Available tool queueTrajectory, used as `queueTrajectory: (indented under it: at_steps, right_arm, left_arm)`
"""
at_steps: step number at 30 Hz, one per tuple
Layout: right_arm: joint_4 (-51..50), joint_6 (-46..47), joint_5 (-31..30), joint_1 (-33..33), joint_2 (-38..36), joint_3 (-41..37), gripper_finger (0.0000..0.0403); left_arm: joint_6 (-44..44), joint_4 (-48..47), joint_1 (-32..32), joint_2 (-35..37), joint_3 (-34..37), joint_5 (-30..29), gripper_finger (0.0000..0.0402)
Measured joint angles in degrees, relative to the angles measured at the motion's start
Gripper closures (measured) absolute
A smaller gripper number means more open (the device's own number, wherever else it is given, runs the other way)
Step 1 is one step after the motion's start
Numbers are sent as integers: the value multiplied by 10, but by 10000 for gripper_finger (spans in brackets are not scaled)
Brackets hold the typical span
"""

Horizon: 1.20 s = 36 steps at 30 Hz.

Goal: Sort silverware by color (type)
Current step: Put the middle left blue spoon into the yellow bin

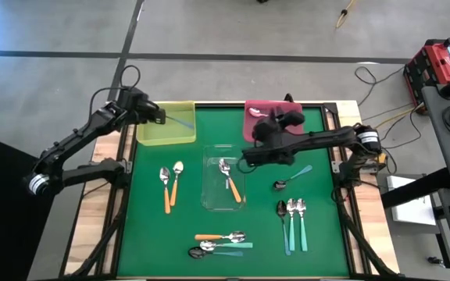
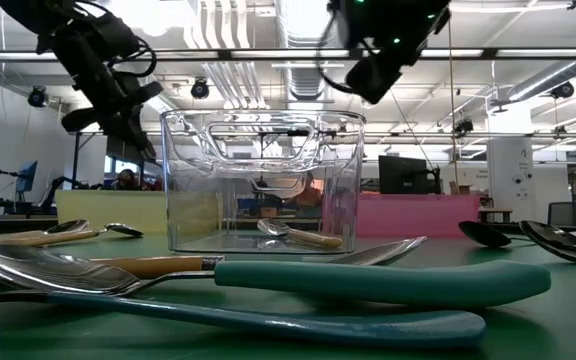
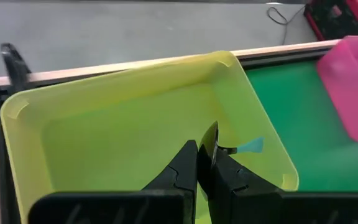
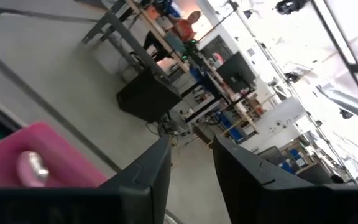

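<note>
Fingers of the left gripper (image 3: 205, 163) are pinched together on a teal-handled spoon (image 3: 246, 147) above the yellow plastic tray (image 1: 151, 134) at upper left of the high view, apparently to drop it there with its colour. Over the pink plastic tray (image 1: 255, 105) at upper centre, the right gripper (image 4: 190, 163) shows a narrow gap with nothing between; a silver spoon bowl (image 4: 32, 166) lies inside. Remaining orange- and teal-handled spoons (image 1: 294, 218) are scattered on the green table (image 1: 147, 234), some in the clear plastic tray (image 1: 212, 162).
</note>
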State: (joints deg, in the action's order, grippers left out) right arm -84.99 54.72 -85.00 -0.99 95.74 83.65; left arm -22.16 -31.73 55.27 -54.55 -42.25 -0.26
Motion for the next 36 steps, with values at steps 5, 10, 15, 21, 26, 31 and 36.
queueTrajectory:
  at_steps: [5,10,15,21,26,31,36]
  right_arm:
    - [-48,72,-36,0,-27,-41,306]
    - [-49,77,-51,-4,-86,-80,320]
    - [-35,162,-51,17,-129,-99,339]
    - [58,143,-51,58,-117,-95,354]
    - [237,-60,-12,106,-74,-75,355]
    - [509,-382,91,124,-38,-50,355]
    - [841,-681,385,120,-23,-50,355]
  left_arm:
    - [0,11,0,2,13,9,401]
    - [4,19,0,5,23,13,401]
    - [15,24,0,14,21,13,401]
    - [19,27,0,22,19,13,401]
    - [23,30,0,22,19,13,401]
    - [36,51,0,25,19,20,401]
    - [70,54,0,31,19,30,401]
